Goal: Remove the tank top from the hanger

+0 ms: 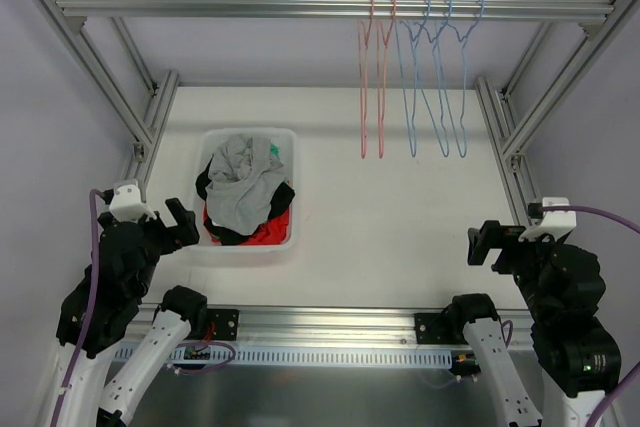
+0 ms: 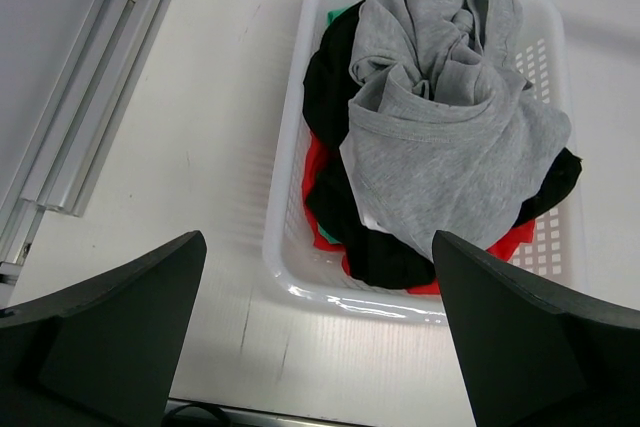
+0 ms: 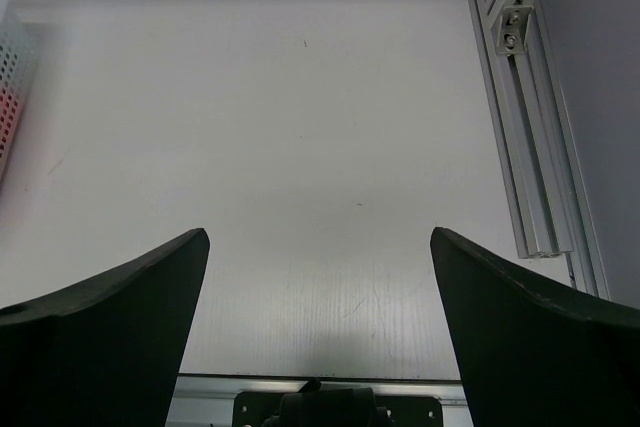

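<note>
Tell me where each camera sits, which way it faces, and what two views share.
Top external: above and behind the arms, looking down at basket and hangers; both arms show.
Left wrist: on the left arm, aimed down at the basket of clothes; left fingers open below.
Right wrist: on the right arm, aimed at table and frame post; right fingers open.
Shared: top and left wrist both see the basket.

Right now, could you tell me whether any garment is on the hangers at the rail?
No, the hangers all hang bare, while the clothes lie piled in the white basket.
</note>
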Robot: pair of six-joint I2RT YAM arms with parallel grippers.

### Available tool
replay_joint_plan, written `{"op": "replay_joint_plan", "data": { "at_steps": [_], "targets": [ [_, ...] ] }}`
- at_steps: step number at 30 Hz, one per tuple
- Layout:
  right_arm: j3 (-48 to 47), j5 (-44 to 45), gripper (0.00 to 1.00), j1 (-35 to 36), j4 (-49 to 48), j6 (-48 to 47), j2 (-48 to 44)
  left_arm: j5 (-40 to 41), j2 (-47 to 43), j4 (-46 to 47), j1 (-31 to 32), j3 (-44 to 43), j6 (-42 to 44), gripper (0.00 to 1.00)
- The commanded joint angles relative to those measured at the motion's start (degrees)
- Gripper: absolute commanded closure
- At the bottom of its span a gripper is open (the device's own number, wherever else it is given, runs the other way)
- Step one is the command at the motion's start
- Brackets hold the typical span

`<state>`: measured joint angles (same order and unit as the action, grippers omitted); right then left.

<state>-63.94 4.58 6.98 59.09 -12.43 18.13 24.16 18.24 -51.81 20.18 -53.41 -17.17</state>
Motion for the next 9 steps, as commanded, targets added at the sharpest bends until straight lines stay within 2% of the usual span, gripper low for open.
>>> {"op": "replay_joint_plan", "data": {
  "at_steps": [1,9],
  "targets": [
    [0.0,1.0,0.0,0.3,-3.4,1.3,1.4,-0.7,0.1,2.3,-0.1,0.4,-0.6,0.01],
    [1.1,0.5,0.0,0.3,-4.2,2.2,1.6,-0.9,0.3,2.7,-0.1,0.8,-0.7,0.01]
  ]
}}
